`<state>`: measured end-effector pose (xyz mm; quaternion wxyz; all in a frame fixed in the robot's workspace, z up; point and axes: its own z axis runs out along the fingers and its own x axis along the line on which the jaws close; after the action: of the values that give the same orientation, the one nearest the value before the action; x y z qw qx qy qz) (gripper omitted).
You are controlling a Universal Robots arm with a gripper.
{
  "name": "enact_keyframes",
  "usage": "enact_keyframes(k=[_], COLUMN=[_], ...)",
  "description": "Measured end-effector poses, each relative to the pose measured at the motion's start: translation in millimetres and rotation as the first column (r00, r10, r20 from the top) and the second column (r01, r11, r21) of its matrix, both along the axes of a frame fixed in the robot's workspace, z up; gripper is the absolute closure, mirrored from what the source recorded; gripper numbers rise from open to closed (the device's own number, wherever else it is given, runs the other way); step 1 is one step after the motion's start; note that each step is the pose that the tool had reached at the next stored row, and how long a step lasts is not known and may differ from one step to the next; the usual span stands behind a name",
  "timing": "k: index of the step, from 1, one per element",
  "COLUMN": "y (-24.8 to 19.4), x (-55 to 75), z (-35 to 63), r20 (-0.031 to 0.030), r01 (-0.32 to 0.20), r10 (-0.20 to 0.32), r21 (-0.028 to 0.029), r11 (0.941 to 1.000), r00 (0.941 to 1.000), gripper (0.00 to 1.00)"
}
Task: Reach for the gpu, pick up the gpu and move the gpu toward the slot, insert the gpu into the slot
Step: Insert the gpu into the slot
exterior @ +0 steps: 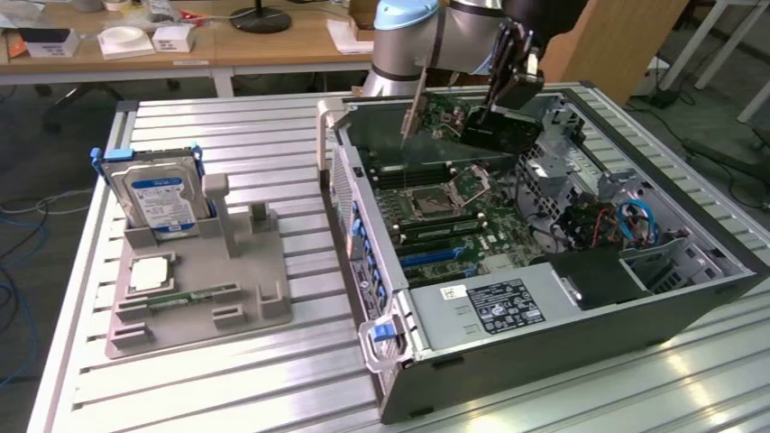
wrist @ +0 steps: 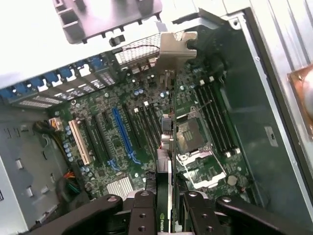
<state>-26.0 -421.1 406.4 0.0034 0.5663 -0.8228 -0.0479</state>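
Jaws pinch the gpu (exterior: 503,133), card edge-on between the fingers (wrist: 142,210). Gripper (exterior: 517,90) holds it in the air over the open case (exterior: 673,298), upper centre-right of the exterior view. Slot (wrist: 122,128) sits bare on the motherboard (wrist: 205,161), card off to one side.

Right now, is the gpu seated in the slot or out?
Out. The pincer holds the gpu edge-on above the motherboard. The blue slot is bare, apart from the card.
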Motion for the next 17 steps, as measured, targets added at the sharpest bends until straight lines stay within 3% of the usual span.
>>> enact_keyframes(k=[3,9,13,17], y=[0.0,-1.2,-2.3,-2.8], x=[0.1,-0.1,-0.2,-0.2], z=[-2.4,-5.4,-6.7,-7.8], r20=[0.0028,0.0243,0.0464,0.0730], r01=[-0.055,-0.105,-0.131,-0.157], r10=[0.055,0.105,0.131,0.157], r21=[-0.0002,-0.0021,-0.0047,-0.0086], r11=[0.9985,0.9944,0.9914,0.9876], r00=[0.9985,0.9941,0.9903,0.9849], gripper=[0.74,0.74,0.74,0.74])
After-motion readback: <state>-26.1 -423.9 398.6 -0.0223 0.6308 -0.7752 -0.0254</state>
